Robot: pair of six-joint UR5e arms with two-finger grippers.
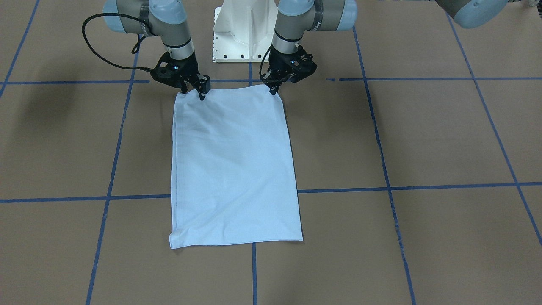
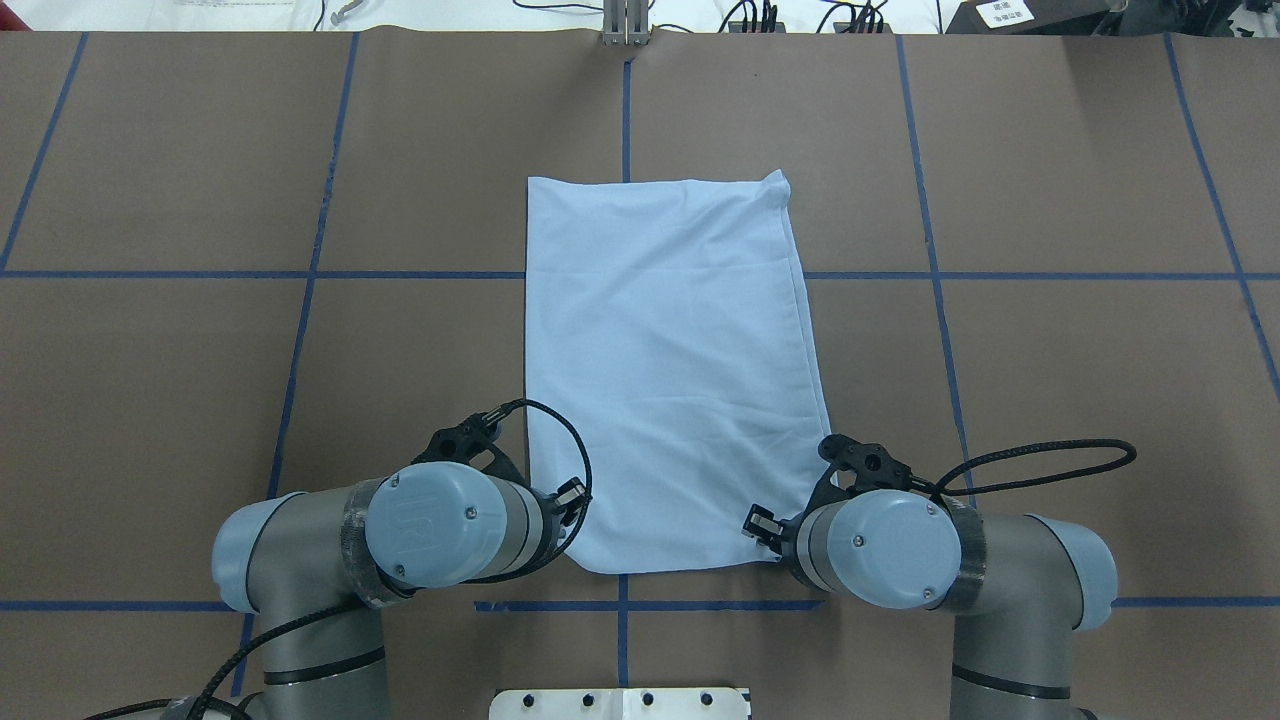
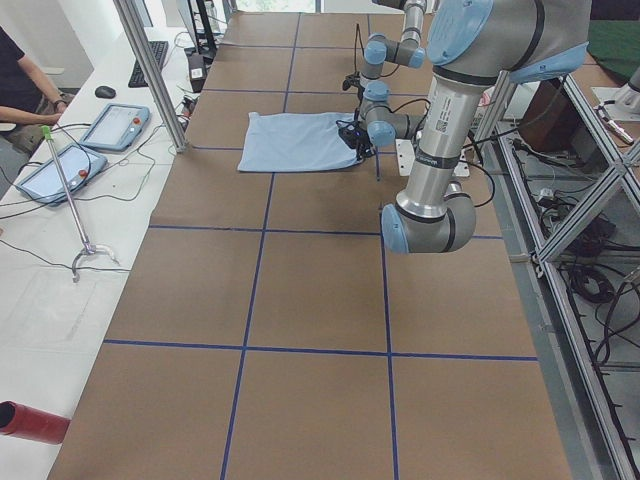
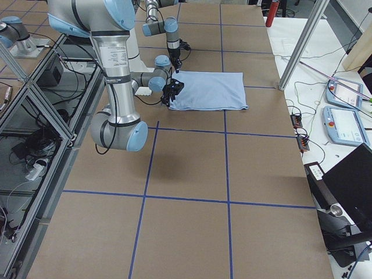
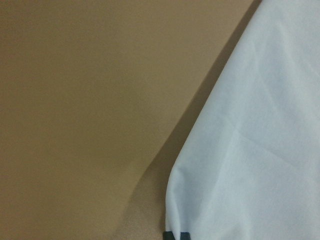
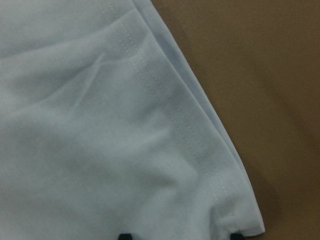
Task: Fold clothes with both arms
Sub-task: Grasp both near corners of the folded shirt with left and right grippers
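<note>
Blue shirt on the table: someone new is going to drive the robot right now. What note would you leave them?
Left gripper: shut, pinching one near corner of the pale blue cloth T-shirt.
Right gripper: open, fingertips either side of the other near corner, by the stitched hem.
Shirt: flat on the brown paper-covered table, a long rectangle, no sleeves showing.
Done: the side folds, it seems.
To do: close the right gripper, then probably carry the near edge over to the far edge.
</note>
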